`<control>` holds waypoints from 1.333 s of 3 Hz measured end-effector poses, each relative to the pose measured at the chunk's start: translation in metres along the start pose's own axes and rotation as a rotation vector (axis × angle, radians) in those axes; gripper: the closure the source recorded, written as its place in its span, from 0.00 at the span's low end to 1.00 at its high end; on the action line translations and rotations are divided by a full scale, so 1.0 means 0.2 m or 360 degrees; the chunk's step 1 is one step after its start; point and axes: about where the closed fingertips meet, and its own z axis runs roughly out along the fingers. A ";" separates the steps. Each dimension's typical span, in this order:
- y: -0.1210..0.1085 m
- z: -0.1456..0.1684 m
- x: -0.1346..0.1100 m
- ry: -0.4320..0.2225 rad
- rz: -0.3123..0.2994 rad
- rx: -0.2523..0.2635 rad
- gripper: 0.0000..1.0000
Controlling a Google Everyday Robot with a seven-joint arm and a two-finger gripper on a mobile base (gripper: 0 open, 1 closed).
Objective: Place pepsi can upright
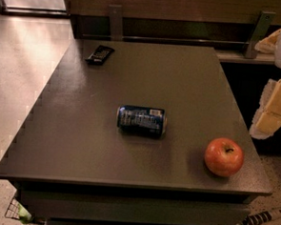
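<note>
The pepsi can (pixel 141 120), dark blue with white print, lies on its side near the middle of the dark table (pixel 82 130), its long axis running left to right. My gripper (pixel 274 110) shows as white and yellowish parts at the right edge of the view, beyond the table's right side. It is well to the right of the can, is not touching it, and is partly cut off by the frame.
A red apple (pixel 224 157) sits near the table's front right corner. A flat black object (pixel 100 53) lies at the back left. A wooden wall with metal brackets (pixel 116 21) runs behind the table. A striped stick (pixel 260 219) lies on the floor at the lower right.
</note>
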 end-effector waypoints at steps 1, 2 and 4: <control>0.00 0.00 0.00 0.0000 0.0000 0.0000 0.00; -0.03 0.04 -0.09 -0.0005 -0.0014 -0.0032 0.00; -0.07 0.30 -0.53 -0.0111 -0.0079 -0.0218 0.00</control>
